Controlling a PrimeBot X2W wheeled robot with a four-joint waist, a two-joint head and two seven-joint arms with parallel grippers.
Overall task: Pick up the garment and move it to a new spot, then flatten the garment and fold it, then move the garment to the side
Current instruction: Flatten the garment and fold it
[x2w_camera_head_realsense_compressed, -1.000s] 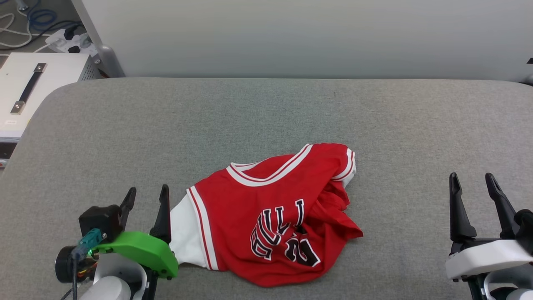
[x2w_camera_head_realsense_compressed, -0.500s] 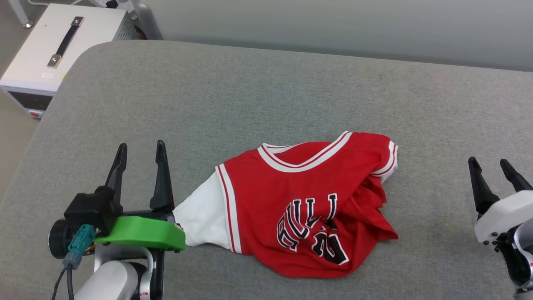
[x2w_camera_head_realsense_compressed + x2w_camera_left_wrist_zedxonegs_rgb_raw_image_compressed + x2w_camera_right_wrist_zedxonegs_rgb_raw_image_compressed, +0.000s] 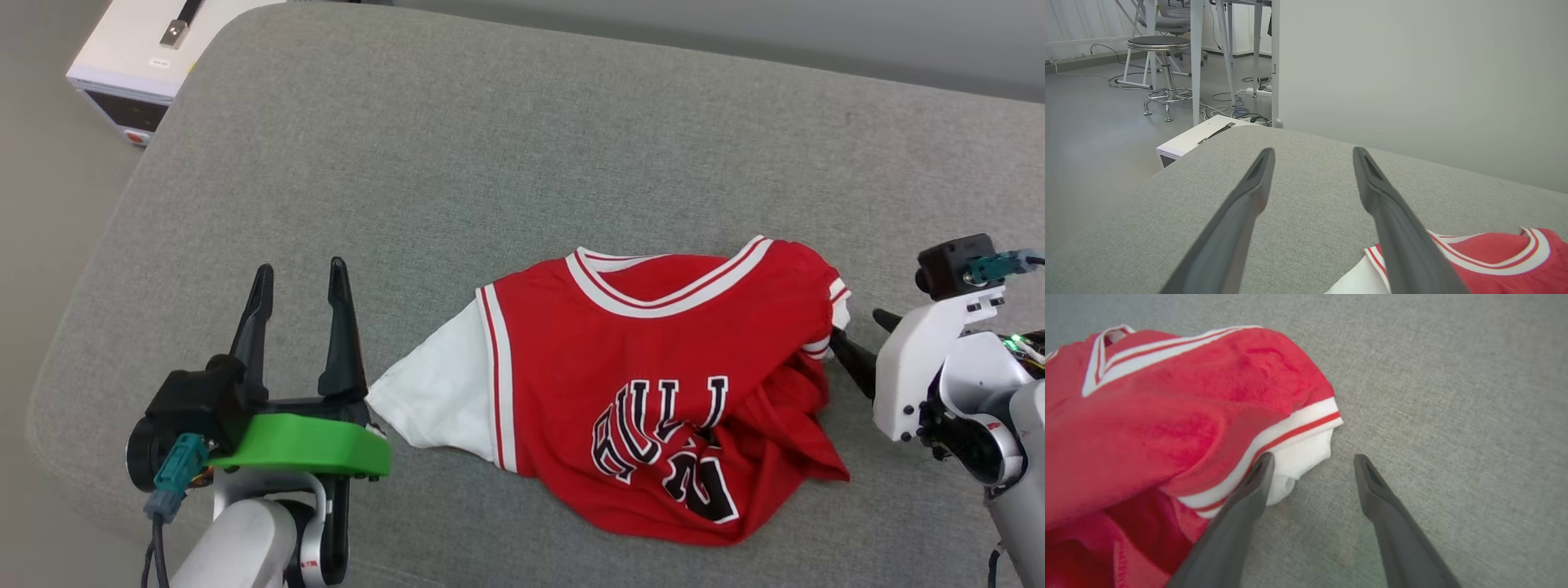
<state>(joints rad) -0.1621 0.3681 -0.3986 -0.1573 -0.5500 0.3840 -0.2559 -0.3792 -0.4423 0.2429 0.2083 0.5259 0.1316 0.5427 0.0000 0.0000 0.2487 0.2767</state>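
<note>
You're looking at a grey fabric-covered surface (image 3: 490, 147) with rounded corners, and off its far left corner a white case (image 3: 139, 57) with a black strap handle sits on the smooth grey floor (image 3: 1094, 134). Behind it you've got a plain pale partition (image 3: 1412, 81); past its edge stand a round stool (image 3: 1159, 41) on a chrome base and white table legs (image 3: 1197, 61), with cables (image 3: 1220, 107) trailing across the floor in soft, even light.

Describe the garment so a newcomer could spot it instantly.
On the grey fabric-covered table, look near its front edge. A crumpled red jersey lies there, one white sleeve spread toward the robot's left; black white-outlined lettering and striped trim set it apart from the plain grey around it.
</note>
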